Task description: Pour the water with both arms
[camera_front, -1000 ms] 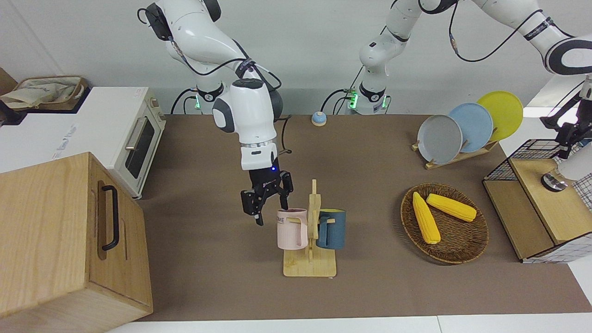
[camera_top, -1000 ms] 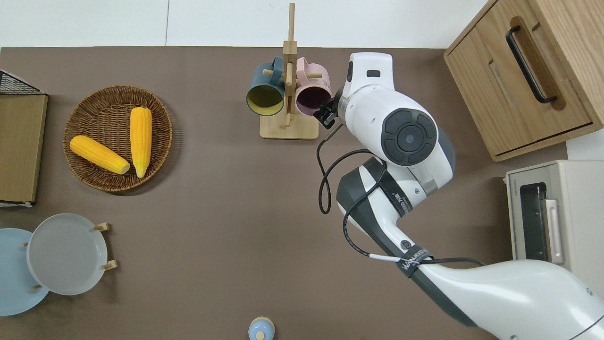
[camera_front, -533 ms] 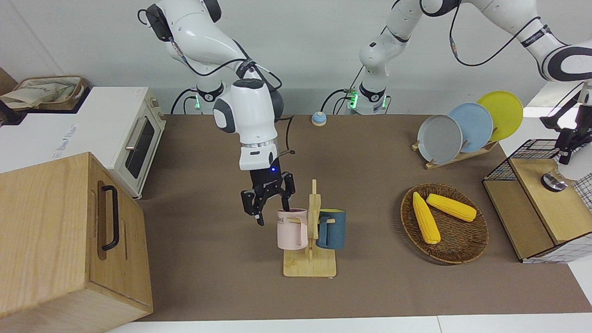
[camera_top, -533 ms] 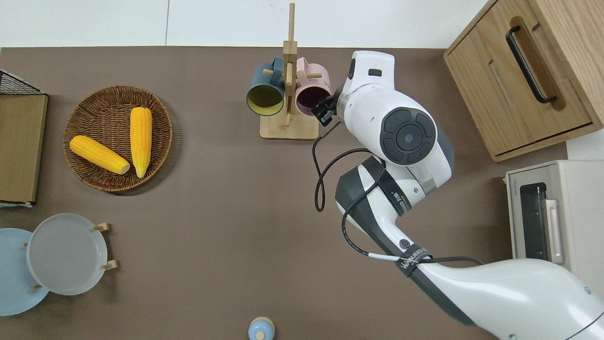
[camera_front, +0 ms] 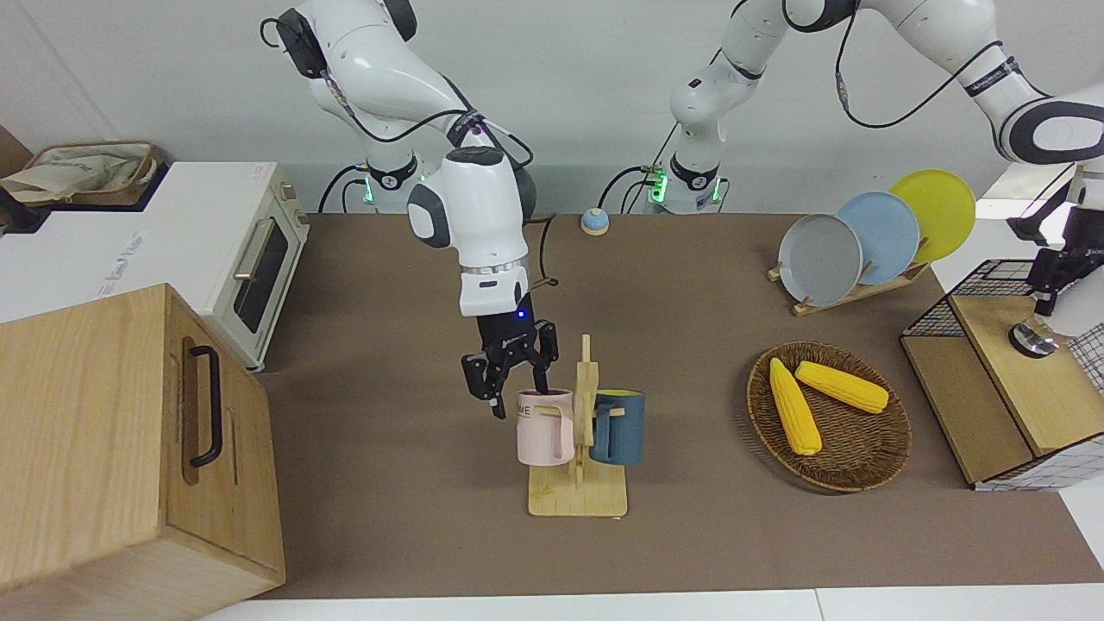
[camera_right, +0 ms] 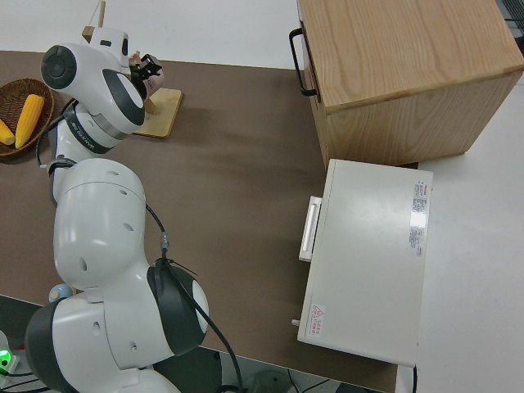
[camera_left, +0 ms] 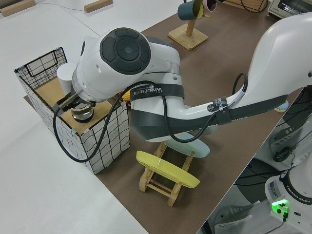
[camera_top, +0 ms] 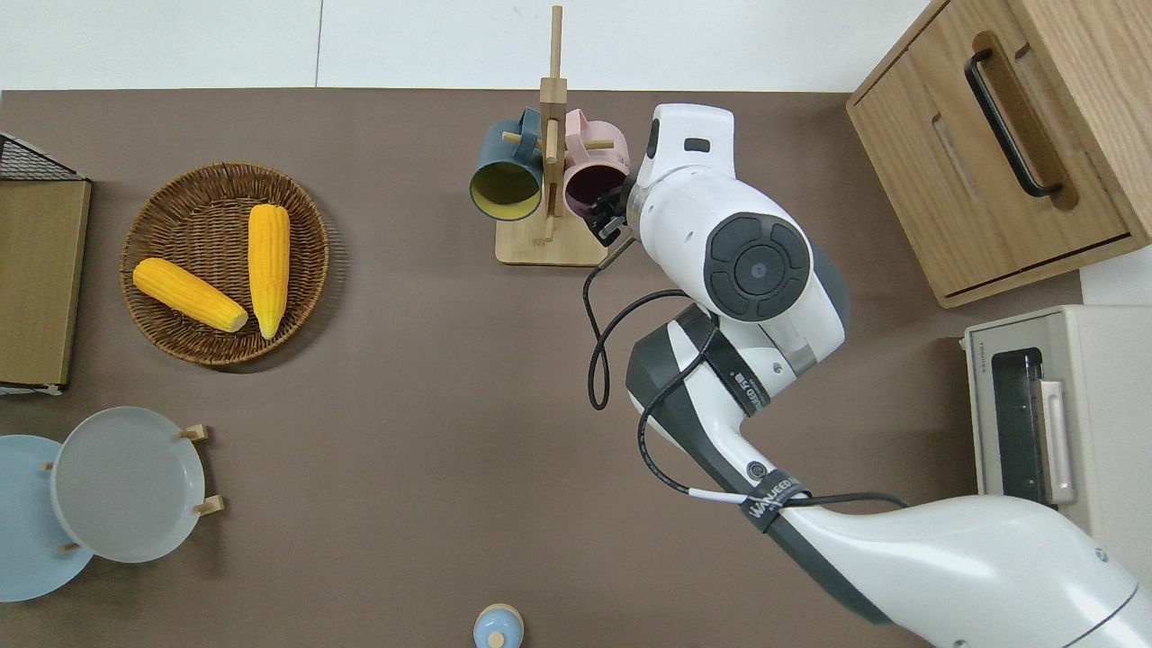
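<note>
The right pincer (camera_front: 516, 385), fingers apart, straddles the smooth pink mug's (camera_front: 543, 426) round rim; left pincer's fingers unreadable.

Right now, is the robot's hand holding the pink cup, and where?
Not yet. The right gripper is open at the pink cup's rim, one finger inside and one outside. The left gripper is over the wire basket; whether it holds anything cannot be told.
</note>
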You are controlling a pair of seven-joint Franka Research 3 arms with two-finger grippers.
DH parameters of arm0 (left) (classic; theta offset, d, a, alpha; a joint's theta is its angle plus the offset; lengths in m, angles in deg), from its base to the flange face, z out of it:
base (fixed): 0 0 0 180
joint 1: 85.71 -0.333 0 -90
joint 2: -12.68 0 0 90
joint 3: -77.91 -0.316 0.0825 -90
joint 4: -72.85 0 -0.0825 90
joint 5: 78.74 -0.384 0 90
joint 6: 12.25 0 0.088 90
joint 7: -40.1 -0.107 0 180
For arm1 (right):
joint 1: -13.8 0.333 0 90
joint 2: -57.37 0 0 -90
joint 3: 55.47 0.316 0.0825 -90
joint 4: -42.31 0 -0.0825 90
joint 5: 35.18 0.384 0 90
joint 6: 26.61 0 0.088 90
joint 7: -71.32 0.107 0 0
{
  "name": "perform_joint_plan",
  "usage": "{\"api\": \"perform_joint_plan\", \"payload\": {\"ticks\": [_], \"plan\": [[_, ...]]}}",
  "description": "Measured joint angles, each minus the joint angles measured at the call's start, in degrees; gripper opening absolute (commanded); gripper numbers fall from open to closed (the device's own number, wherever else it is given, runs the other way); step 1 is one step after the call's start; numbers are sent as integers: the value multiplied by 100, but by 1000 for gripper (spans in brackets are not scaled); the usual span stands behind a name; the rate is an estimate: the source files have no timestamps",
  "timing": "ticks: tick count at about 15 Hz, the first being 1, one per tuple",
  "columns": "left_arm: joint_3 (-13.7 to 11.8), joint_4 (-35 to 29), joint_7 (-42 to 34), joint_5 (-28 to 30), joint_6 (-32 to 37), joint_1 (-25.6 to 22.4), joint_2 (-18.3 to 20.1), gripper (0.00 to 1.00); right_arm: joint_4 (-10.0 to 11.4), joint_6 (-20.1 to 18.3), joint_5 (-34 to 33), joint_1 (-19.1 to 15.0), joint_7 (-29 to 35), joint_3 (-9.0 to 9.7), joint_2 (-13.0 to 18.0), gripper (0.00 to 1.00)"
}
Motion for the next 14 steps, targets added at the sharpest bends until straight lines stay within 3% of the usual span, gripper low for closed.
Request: {"api": "perform_joint_plan", "payload": {"ticks": [14], "plan": [[91,-70,-164,315,-334,20,-1,995,-3,3,-332,112,0,-49,-1,550]]}}
